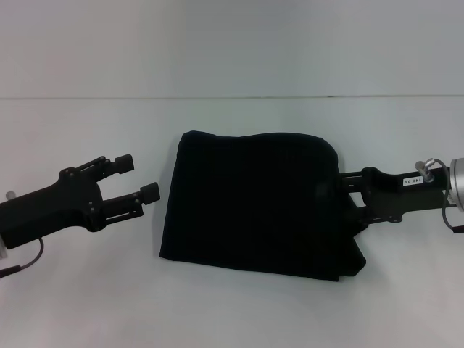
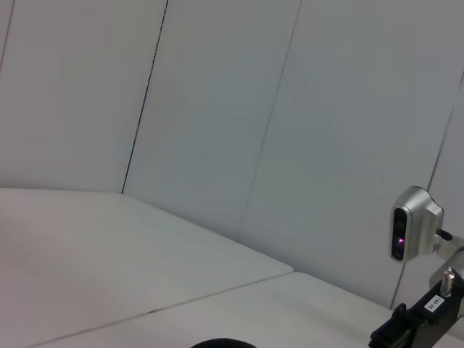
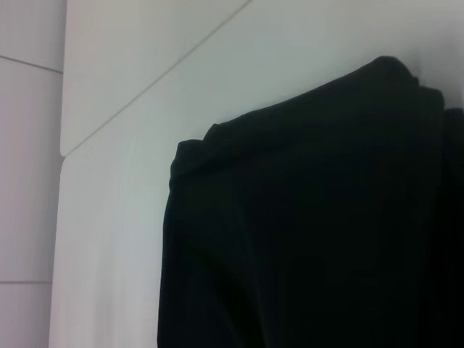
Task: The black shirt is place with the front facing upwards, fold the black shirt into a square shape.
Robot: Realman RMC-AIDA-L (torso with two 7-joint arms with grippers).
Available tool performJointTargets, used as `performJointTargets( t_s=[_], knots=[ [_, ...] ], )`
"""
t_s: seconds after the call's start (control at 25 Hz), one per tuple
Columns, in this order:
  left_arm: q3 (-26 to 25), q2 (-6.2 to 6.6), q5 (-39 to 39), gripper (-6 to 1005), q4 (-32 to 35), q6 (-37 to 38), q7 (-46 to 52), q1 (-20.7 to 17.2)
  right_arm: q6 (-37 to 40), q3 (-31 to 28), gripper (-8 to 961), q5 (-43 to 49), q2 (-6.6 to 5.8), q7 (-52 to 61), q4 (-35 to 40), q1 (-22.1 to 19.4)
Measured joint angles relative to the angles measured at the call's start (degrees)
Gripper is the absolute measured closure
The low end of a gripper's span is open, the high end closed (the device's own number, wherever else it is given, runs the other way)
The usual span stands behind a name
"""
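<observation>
Black shirt [image 1: 254, 203] folded on table [image 1: 87, 290] — left claw [image 1: 141, 177] agape.

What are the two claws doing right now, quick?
Left claw: open, holding nothing, just left of the black shirt.
Right claw: at the shirt's right edge, fingers hidden by the cloth, so cannot be told.

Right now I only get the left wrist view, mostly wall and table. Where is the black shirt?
Observer: The black shirt lies folded into a rough rectangle in the middle of the table.
Operator: Is the left gripper touching it?
Observer: No, the left gripper is open, beside the shirt's left edge and apart from it.
Operator: And the other one?
Observer: The right gripper sits at the shirt's right edge, partly hidden by cloth.
</observation>
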State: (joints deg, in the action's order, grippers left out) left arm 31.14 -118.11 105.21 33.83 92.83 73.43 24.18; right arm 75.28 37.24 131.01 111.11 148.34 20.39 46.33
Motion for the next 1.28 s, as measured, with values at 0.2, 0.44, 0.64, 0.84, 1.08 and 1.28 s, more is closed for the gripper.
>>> performJointTargets(
  t_s=[0.2, 0.44, 0.64, 0.84, 1.08, 1.28],
  knots=[
    [-0.02, -0.05, 0.0, 124, 0.0, -0.3, -0.02, -0.01, -0.03, 0.12, 125, 0.02, 0.38, -0.06, -0.28, 0.03],
    [-0.19, -0.04, -0.39, 125, 0.0, -0.3, -0.04, 0.0, -0.56, -0.03, 126, 0.04, 0.86, -0.19, -0.44, -0.49],
    [-0.38, -0.11, -0.49, 125, 0.0, -0.29, -0.04, 0.1, -0.67, -0.3, 127, -1.3, 1.0, -1.23, -0.38, -1.07],
    [-0.38, -0.25, -0.42, 124, 0.0, -0.29, -0.04, 0.22, -1.05, -0.39, 127, -4.79, 0.6, -3.04, 0.02, -2.03],
    [-0.37, -0.26, -0.47, 124, 0.0, -0.25, -0.06, 0.12, -2.71, -0.41, 128, -5.23, 0.62, -4.64, -0.31, -2.36],
    [-0.37, -0.26, -0.47, 124, 0.0, -0.27, -0.5, 0.06, -3.22, -0.36, 230, -5.25, 0.98, -5.29, -0.39, -2.24]
  ],
)
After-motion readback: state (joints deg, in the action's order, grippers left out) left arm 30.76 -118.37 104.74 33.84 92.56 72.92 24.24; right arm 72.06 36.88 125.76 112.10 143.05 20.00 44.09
